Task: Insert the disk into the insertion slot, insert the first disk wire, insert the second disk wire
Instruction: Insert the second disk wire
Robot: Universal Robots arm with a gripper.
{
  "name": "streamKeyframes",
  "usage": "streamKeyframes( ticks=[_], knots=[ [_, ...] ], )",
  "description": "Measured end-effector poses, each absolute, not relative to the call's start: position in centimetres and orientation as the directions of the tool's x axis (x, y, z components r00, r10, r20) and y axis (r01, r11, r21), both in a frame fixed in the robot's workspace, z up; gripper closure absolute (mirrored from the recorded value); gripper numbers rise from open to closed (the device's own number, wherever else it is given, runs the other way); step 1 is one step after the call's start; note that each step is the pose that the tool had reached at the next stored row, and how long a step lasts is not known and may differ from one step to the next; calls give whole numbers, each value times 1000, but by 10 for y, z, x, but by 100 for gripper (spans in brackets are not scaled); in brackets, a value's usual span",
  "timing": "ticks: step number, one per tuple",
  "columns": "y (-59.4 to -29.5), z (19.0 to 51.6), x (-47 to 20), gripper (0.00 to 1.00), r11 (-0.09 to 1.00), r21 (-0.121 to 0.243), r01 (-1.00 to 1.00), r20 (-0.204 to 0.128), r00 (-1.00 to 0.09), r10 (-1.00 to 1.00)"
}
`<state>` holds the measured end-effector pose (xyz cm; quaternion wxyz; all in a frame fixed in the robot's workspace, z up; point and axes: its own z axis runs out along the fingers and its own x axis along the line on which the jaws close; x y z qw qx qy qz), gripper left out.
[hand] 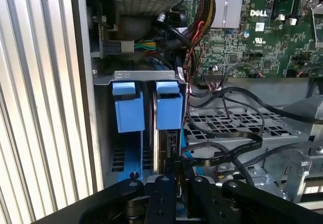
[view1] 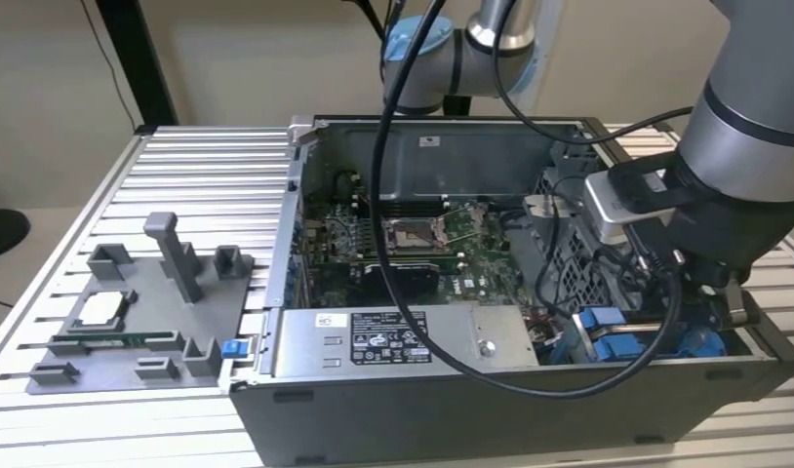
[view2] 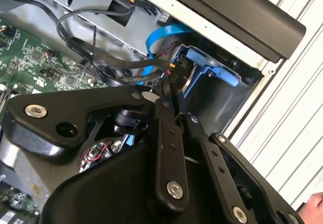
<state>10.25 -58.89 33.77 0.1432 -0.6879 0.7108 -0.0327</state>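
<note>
While the arm reaches down into the open computer case (view1: 501, 409) at the exterior view's right, its jaws are drawn together on a thin black wire (hand: 222, 156) at the near end of the disk (hand: 169, 133). That disk stands on edge in the right-hand slot of the drive bay, a dark flat slab with a bright blue plastic frame clipped on it, and a blue tab (hand: 169, 108) shows at its far end. Just beside it, a second blue frame (hand: 128, 110) fills the left slot. Across the case lies the green circuit board (hand: 252, 37), and the case rests on a ribbed metal table (view1: 202, 166)
</note>
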Motion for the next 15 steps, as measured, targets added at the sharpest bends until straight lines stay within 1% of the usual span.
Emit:
streamKeyframes(
  ticks=[15],
  knots=[
    [-588,328,101,100,80,-246,-966,-157,-42,-987]
  ],
)
